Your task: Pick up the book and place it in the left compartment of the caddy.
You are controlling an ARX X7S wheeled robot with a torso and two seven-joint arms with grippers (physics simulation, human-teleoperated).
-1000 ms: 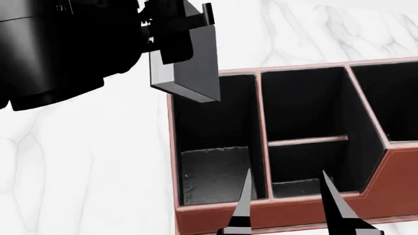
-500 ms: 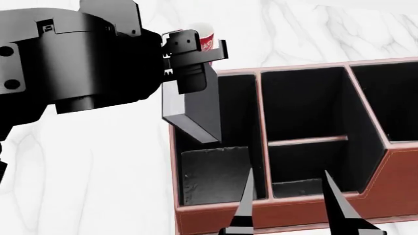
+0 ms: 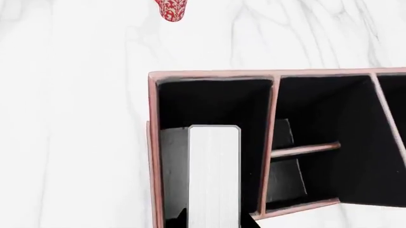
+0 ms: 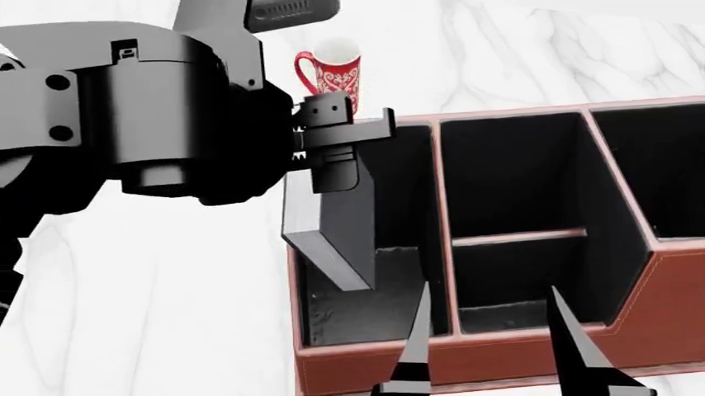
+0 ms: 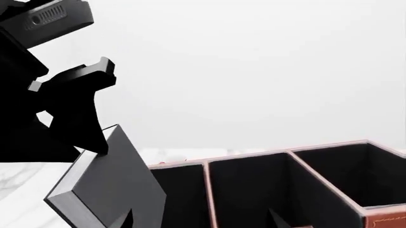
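left gripper (image 4: 336, 153): clamped on the book (image 4: 336, 239)
right gripper (image 4: 490, 346): spread, empty
book: tilted, lower end inside left compartment (image 4: 364, 305) of caddy (image 4: 661, 289)

White-and-grey book (image 4: 343, 239), reddish-brown black-lined caddy (image 4: 463, 363), red-patterned mug (image 4: 330, 76), white marble table (image 4: 144, 313).

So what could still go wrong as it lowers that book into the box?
The book hangs tilted in the left pincer, its low corner near the caddy outer wall, so it might catch the rim. Released at this slant, it could lean or jam in the left compartment.
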